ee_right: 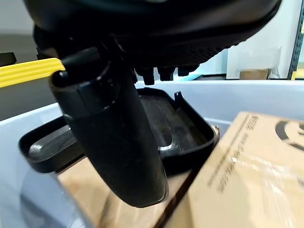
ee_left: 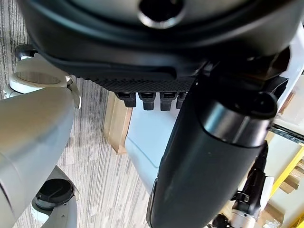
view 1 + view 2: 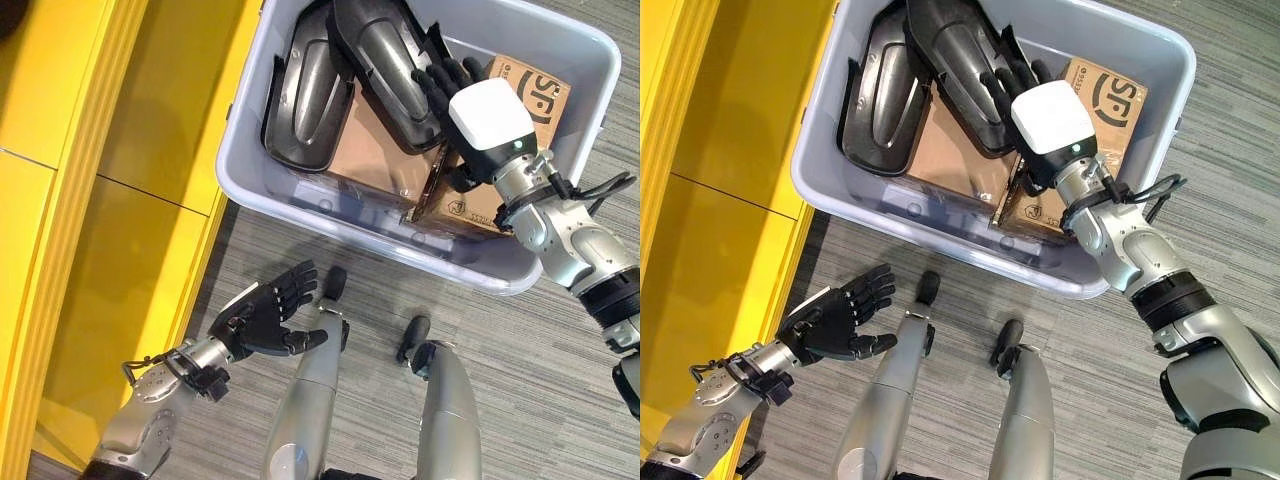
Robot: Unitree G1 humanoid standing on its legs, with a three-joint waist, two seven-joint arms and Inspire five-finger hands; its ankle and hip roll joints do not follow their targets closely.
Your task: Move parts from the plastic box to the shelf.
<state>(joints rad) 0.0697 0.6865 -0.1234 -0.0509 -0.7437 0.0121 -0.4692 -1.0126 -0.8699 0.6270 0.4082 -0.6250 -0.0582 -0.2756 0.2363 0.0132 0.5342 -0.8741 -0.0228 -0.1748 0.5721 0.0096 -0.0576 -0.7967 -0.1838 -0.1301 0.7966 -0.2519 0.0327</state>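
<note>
The plastic box [image 3: 300, 190] sits on the grey carpeted floor [image 3: 540, 350] just beside the yellow shelf [image 3: 90, 200], a placement that looks meant to keep the carry from one to the other short. Inside it lie two black moulded parts [image 3: 310, 95] — one flat near the shelf-side wall, the other [image 3: 385, 60] propped across it at a tilt — along with brown cardboard boxes [image 3: 535, 95] packed against the far side.

The right hand [image 3: 445, 80] reaches down into the box, its fingers straight and spread over the tilted part rather than curled round it. From the right wrist view the thumb hangs clear above the part's rim, so nothing is gripped yet. The hand seems poised over the upper part because that one lies on top and would come free first.

The left hand [image 3: 265, 315] waits outside the box, low over the floor, palm facing inward with fingers relaxed and apart — likely held ready to support or receive a part once it is lifted.

No part is on the shelf, so I judge the transfer barely begun.
</note>
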